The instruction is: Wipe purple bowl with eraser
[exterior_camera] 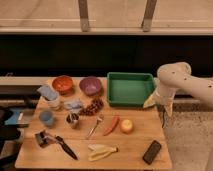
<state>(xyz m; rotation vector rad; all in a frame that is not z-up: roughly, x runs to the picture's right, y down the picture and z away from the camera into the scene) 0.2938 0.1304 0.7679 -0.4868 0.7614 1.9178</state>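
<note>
The purple bowl (90,85) stands upright at the back of the wooden table (135,142), between an orange-red bowl (63,84) and a green tray (130,89). The eraser (152,151), a dark block, lies flat near the table's front right corner. My gripper (157,104) hangs from the white arm at the table's right edge, beside the green tray's right front corner. It is well right of the purple bowl and above and behind the eraser, touching neither.
Between bowl and eraser lie red grapes (92,106), a red chili (111,125), an orange fruit (127,126), a metal utensil (94,127) and a banana (101,151). At the left are a blue cup (46,118), a metal cup (73,120) and a black-handled tool (57,142).
</note>
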